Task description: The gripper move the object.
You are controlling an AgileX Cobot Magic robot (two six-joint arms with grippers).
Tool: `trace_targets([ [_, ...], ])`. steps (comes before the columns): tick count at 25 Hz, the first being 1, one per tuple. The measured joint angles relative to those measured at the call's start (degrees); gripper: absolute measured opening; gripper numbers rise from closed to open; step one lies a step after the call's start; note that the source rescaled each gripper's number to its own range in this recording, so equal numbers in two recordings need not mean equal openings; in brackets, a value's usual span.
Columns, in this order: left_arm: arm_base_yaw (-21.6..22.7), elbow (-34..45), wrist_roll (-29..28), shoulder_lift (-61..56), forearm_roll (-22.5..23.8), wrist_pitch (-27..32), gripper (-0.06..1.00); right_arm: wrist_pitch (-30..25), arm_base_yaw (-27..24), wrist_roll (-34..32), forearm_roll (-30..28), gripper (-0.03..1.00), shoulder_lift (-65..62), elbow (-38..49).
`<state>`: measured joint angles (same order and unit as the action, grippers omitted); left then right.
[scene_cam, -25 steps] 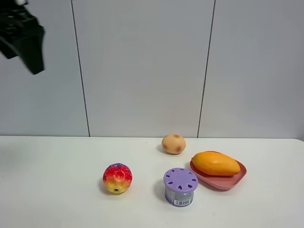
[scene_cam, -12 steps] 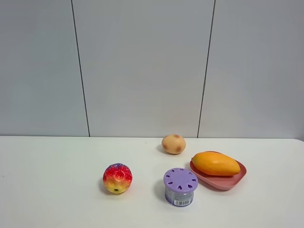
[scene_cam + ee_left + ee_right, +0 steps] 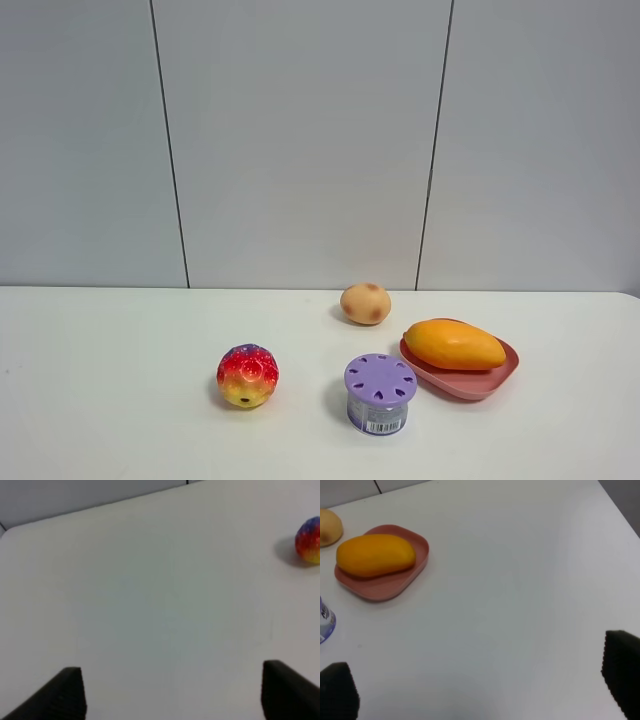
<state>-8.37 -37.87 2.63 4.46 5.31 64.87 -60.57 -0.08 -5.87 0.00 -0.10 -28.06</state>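
Observation:
The orange-yellow mango (image 3: 454,344) lies on a pink dish (image 3: 497,380) at the right of the white table. It also shows in the right wrist view (image 3: 375,555), on the dish (image 3: 395,587). My right gripper (image 3: 480,690) is open and empty above bare table, well away from the mango. My left gripper (image 3: 172,690) is open and empty over bare table, far from the mango. Neither gripper shows in the exterior high view.
A red-yellow bumpy ball (image 3: 247,376) sits at the centre left and also shows in the left wrist view (image 3: 309,540). A tan potato-like ball (image 3: 365,303) lies behind the dish. A purple-lidded can (image 3: 380,393) stands in front of the dish.
The black arm seen at the top left of the exterior high view one second ago has left that view. The objects on the table have not moved.

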Motion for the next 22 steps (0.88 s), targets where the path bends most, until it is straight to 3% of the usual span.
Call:
trace_targets([
  [6, 0.0, 4.86, -5.9, -4.69, 0.57, 2.43, 0.18, 0.0, 0.0, 0.0, 0.0, 1.0, 0.0, 0.0],
  [12, 0.0, 8.09, -5.28, -4.69, -0.86, -3.55, 0.18, 0.0, 0.0, 0.0, 0.0, 1.0, 0.0, 0.0],
  [22, 0.42, 8.9, -3.72, -4.69, -1.79, -4.44, 0.18, 0.0, 0.0, 0.0, 0.0, 1.0, 0.0, 0.0],
])
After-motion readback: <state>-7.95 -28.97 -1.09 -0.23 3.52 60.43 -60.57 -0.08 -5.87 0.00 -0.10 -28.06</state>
